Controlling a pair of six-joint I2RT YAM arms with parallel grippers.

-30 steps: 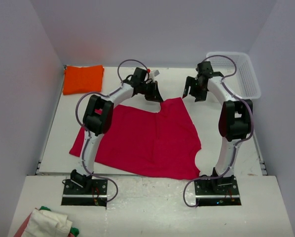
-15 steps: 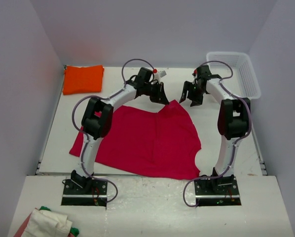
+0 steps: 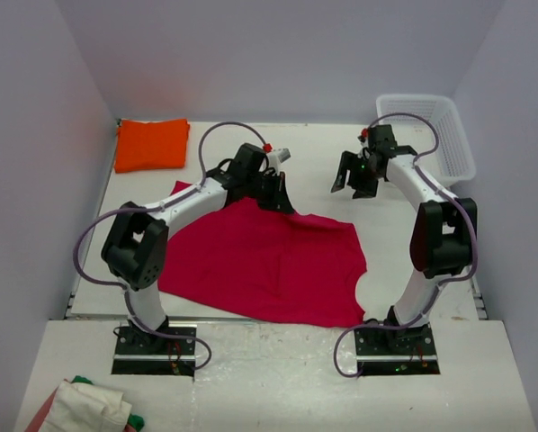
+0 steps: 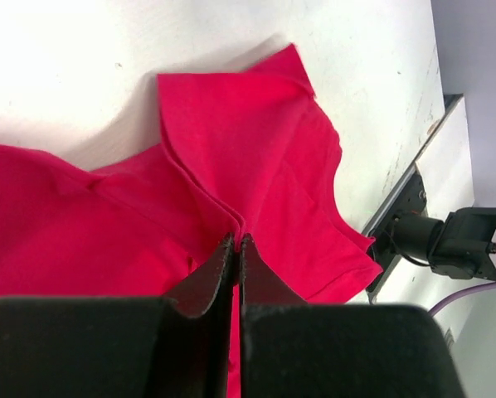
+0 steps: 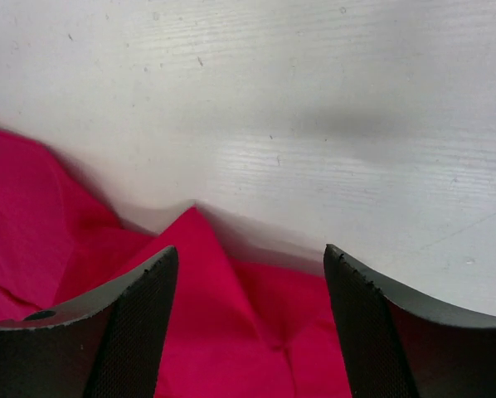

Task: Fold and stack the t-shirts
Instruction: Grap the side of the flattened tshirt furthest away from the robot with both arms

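The red shirt (image 3: 269, 270) is spread across the middle of the surface (image 3: 386, 243), between the two arms, with its near hem close to the front edge and a rounded notch seen in its right side. Its far edge is gathered into a ridge, and that ridge is pinched by the left gripper (image 3: 278, 198), which is reached in from the left over the cloth. In the left wrist view the fingers (image 4: 219, 265) are seen pressed together on a thin fold of red cloth, with the cloth raised in a loose fold beyond them. The right gripper (image 3: 357, 184) is held above bare surface just beyond the far right corner of the red shirt, and nothing is gripped by it. In the right wrist view its fingers (image 5: 140, 315) are seen spread wide, and a raised peak of red cloth is framed between them, lower down; whether the cloth is touched cannot be told. The orange shirt (image 3: 151, 144) is laid folded into a flat rectangle at the far left corner of the surface, well apart from the red shirt. A white basket (image 3: 449, 135) is set at the far right corner, beside the right arm. A bundle of pale cloth (image 3: 89, 407) is seen on the near ledge, left of the left arm's base.
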